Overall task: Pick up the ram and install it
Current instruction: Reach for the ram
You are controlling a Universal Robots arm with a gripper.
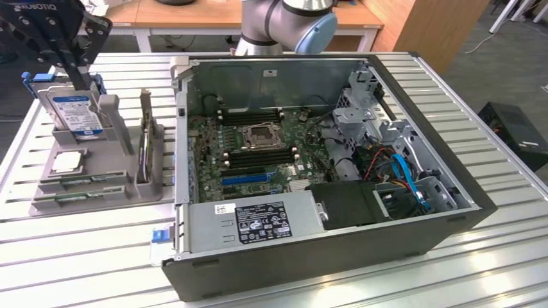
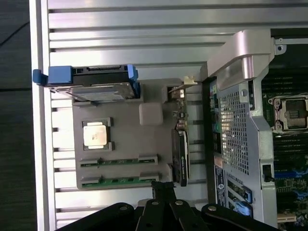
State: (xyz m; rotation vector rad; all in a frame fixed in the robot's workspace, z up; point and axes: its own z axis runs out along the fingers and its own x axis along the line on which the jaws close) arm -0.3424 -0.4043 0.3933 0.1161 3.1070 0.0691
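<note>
- Hand: the gripper (image 2: 162,186) has its fingers pressed together with nothing between them. It carries no part.
- Position: the gripper hangs above the grey holder tray (image 2: 130,142). It appears clear of the tray, with no contact visible on any part.
- Task item: the ram (image 2: 120,180) stands on its long edge in its groove of the tray, below the hand, with one end close to the fingertips. A second stick (image 2: 118,161) lies parallel to it, one groove farther from the hand.
- Neighbours: the CPU chip (image 2: 96,134) sits beyond both sticks. The hard drive (image 2: 101,89) stands upright at the end of the tray farthest from the hand.
- Destination: the computer case (image 1: 342,263) stands open beside the tray, off to one side of the hand. The dark memory slots (image 1: 256,153) on its motherboard look unfilled.
- Assessment: neither the pick-up nor the installation is done. With the ram ungrasped in the tray, I judge the whole task to be outstanding.
</note>
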